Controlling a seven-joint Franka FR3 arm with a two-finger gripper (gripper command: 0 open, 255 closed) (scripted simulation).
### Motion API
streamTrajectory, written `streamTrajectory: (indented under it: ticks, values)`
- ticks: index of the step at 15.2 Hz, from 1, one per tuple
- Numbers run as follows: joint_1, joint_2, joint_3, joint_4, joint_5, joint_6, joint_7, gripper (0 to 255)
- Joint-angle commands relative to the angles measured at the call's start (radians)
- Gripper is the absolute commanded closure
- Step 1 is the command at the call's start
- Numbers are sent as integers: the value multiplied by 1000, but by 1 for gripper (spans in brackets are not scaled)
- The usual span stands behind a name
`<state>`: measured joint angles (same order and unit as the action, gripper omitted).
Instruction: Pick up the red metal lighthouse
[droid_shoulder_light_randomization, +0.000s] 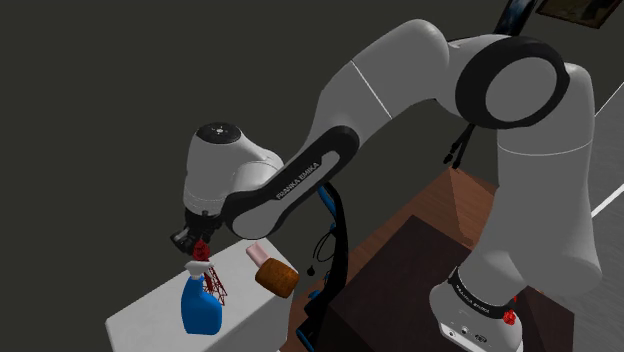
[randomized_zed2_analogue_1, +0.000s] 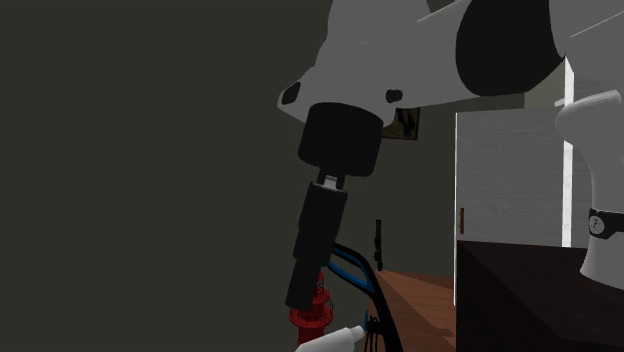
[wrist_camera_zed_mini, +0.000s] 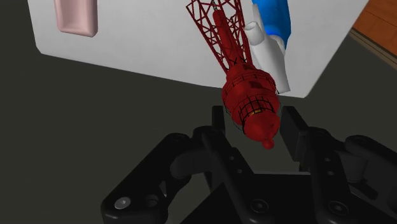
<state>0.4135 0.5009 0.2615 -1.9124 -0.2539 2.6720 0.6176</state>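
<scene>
The red lighthouse (wrist_camera_zed_mini: 249, 95) is a lattice tower with a rounded lantern top, and it leans over the white table (wrist_camera_zed_mini: 140, 54). My gripper (wrist_camera_zed_mini: 254, 119) has come down over its top, and the two black fingers stand open on either side of the lantern. In the shoulder view the gripper (droid_shoulder_light_randomization: 201, 246) sits on the red top while the lattice foot of the lighthouse (droid_shoulder_light_randomization: 217, 285) reaches the table (droid_shoulder_light_randomization: 140, 322). In the second exterior view the red lighthouse (randomized_zed2_analogue_1: 310, 318) shows just under the black hand.
A blue spray bottle (droid_shoulder_light_randomization: 200, 310) with a white trigger (wrist_camera_zed_mini: 267, 48) stands right beside the lighthouse. A brown bottle with a pink cap (droid_shoulder_light_randomization: 274, 272) lies close by on the table. The dark wooden stand (droid_shoulder_light_randomization: 400, 270) and hanging cables (droid_shoulder_light_randomization: 335, 230) are at the shoulder view's right.
</scene>
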Motion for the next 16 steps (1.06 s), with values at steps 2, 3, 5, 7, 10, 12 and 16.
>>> streamTrajectory:
  ticks: [2, 3, 5, 7, 10, 12, 16]
  values:
    - [-8, -23, 10, 2, 12, -25, -9, 255]
    - [-10, -32, 13, 3, 16, -35, -12, 255]
    - [-15, -50, 20, 5, 26, -55, -19, 255]
    - [-20, -67, 27, 9, 35, -76, -26, 255]
    - [-27, -92, 36, 16, 48, -107, -36, 255]
    - [-31, -108, 42, 22, 57, -128, -42, 255]
    - [-35, -124, 47, 29, 66, -151, -48, 255]
